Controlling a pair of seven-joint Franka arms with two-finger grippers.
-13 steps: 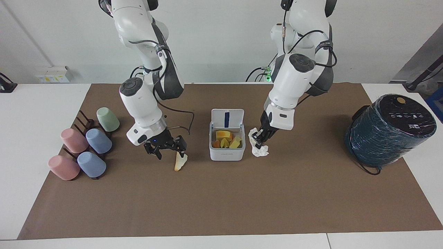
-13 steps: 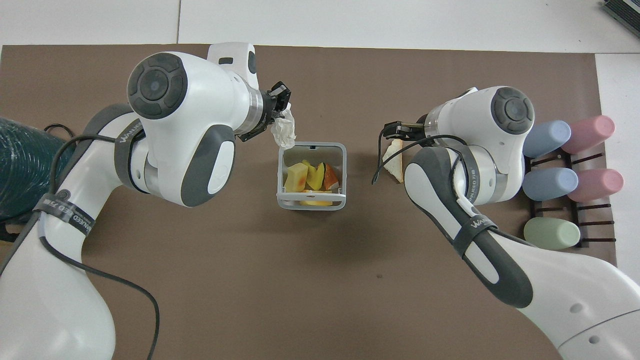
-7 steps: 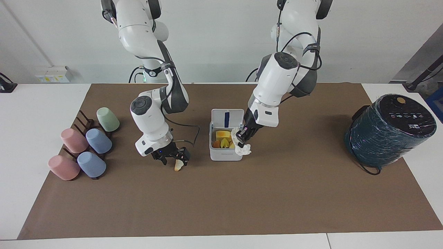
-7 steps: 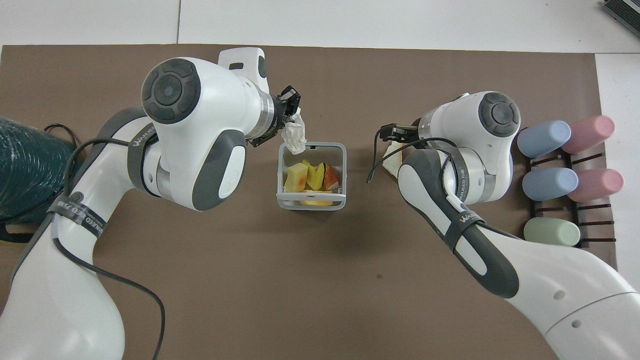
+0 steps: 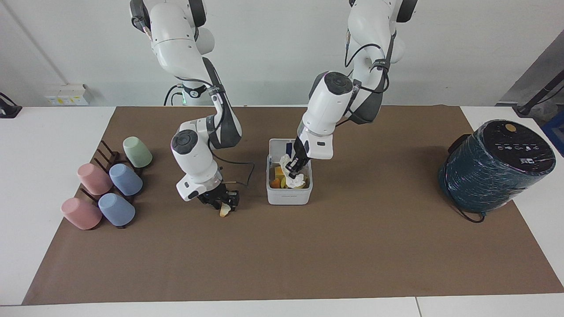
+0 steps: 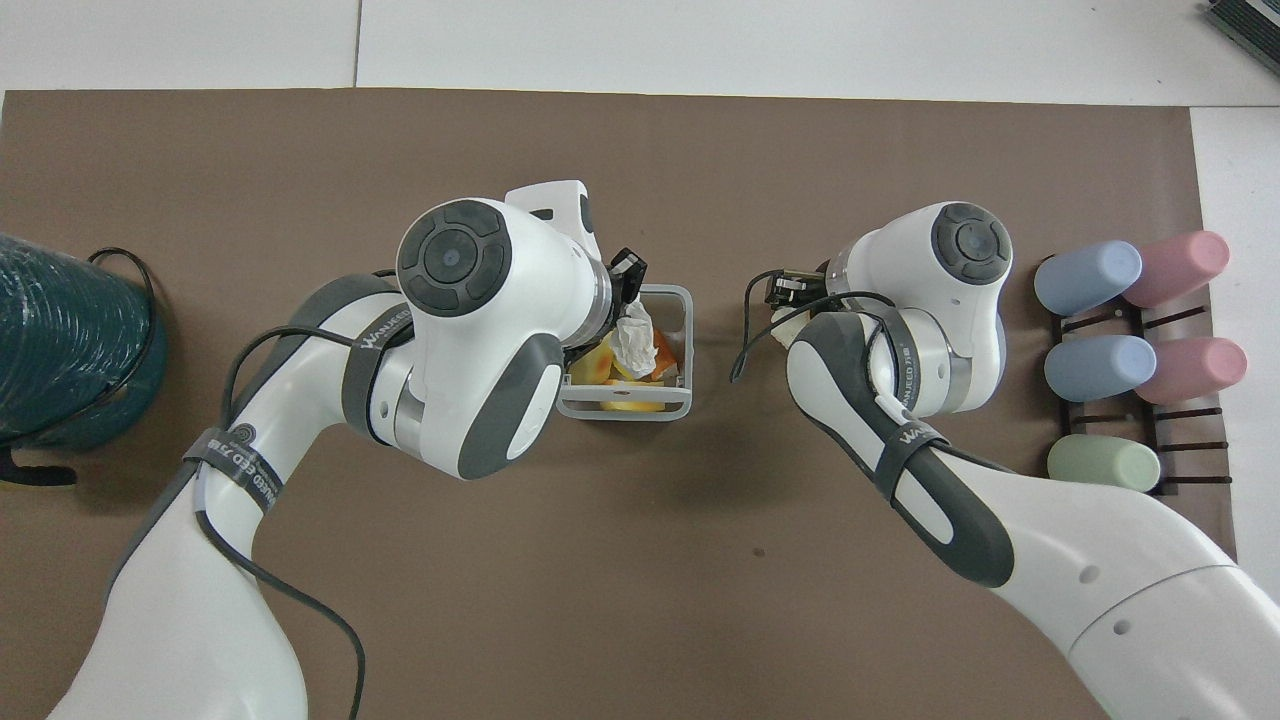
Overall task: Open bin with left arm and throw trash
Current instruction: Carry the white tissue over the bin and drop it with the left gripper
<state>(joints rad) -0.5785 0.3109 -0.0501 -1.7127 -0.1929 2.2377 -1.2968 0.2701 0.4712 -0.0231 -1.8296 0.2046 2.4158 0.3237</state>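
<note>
The white bin (image 5: pixel 288 196) stands mid-mat with its lid (image 5: pixel 282 144) up; its rim also shows in the overhead view (image 6: pixel 625 408). Yellow and orange scraps (image 5: pixel 278 172) lie inside it. My left gripper (image 5: pixel 291 169) is shut on the crumpled white paper ball (image 5: pixel 296 179) and holds it over the bin's opening; the ball also shows in the overhead view (image 6: pixel 632 340). My right gripper (image 5: pixel 219 203) is low over the mat beside the bin, open around the pale cream wedge (image 5: pixel 224 211). The arm mostly hides the wedge from above.
Several pastel cups (image 5: pixel 110 185) lie on a dark rack toward the right arm's end of the table. A big dark teal wrapped cylinder (image 5: pixel 495 165) stands toward the left arm's end. A black cable (image 5: pixel 240 169) trails from the right wrist.
My left gripper carried the paper ball sideways from beside the bin to over its opening. My right gripper swung down onto the cream wedge.
</note>
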